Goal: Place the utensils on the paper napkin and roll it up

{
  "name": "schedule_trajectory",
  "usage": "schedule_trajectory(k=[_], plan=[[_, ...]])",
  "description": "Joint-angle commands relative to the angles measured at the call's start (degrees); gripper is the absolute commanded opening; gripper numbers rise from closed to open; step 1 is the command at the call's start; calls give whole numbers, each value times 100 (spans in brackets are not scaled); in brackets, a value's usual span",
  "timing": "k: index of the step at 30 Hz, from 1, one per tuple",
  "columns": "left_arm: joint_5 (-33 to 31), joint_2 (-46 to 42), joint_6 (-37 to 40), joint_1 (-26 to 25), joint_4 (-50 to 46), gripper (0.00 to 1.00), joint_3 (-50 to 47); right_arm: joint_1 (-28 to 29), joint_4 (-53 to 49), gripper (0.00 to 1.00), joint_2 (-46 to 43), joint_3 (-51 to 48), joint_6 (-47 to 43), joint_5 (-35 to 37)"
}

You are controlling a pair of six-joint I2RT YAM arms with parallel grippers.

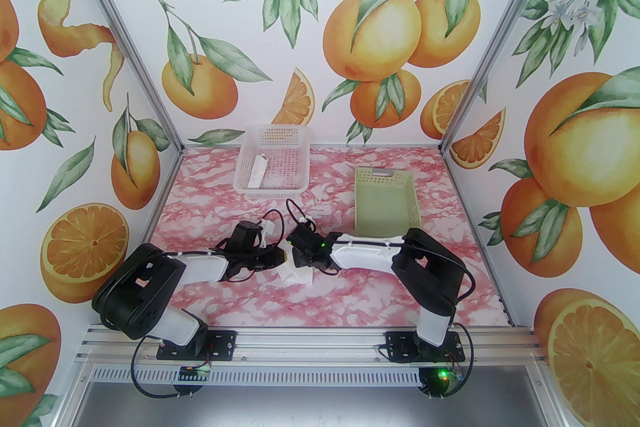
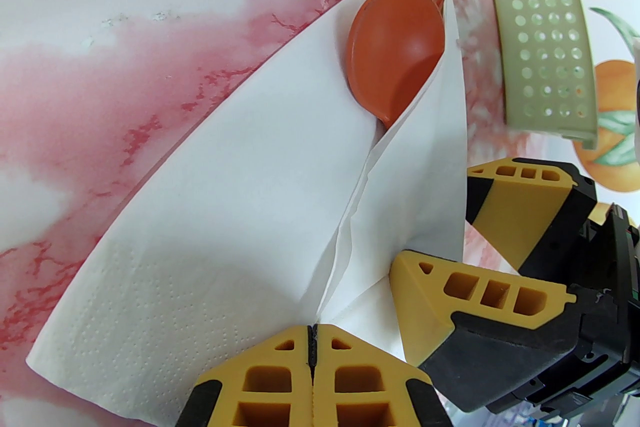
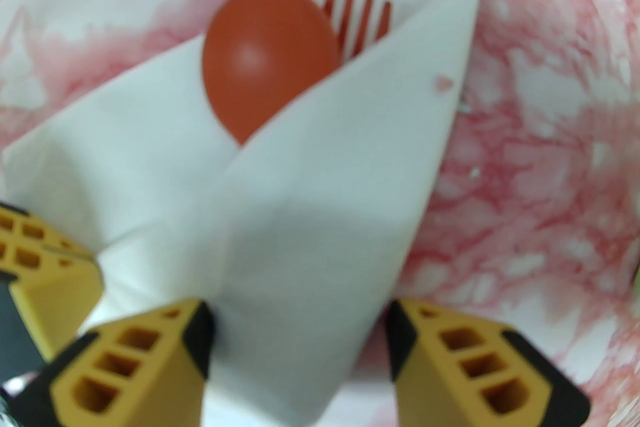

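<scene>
On the worktop (image 1: 200,199), my left pincer (image 2: 312,365) pinches the napkin (image 3: 310,215); my right pincer (image 3: 297,320) straddles it, spread. Uneven closing may spill the spoon (image 3: 265,59).

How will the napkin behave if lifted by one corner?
Napkin: thin, creased paper, only loosely folded, so likely floppy and apt to unfold. Spoon and fork poke from the open fold, so they'd probably slide out.

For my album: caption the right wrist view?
Right gripper open around a folded paper napkin, red-orange spoon and fork peeking out.
</scene>
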Motion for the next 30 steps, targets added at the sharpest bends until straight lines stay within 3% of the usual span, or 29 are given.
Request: schedule_trajectory(k=[1, 6, 10, 13, 18, 26, 30], plan=[[-307, 50, 135, -27, -311, 2, -72, -50, -208, 69, -269, 180, -46, -344], [-388, 42, 167, -67, -357, 2, -72, -255, -36, 73, -815, 222, -70, -865], [-436, 32, 176, -99, -383, 2, -63, -589, 458, 70, -1524, -498, 98, -1499], [-454, 32, 185, -108, -385, 2, -54, -940, 1143, 61, -2145, -1367, 345, -2183], [-470, 32, 193, -130, -385, 2, -42, -1448, 2599, 37, -2924, -2753, 989, -3197], [-506, 14, 233, -143, -454, 2, 7, -1491, 3796, 3, -3119, -3698, 1574, -3521], [-524, -3, 245, -151, -499, 2, 33, -1486, 4355, 0, -2848, -3931, 1817, -3670]])
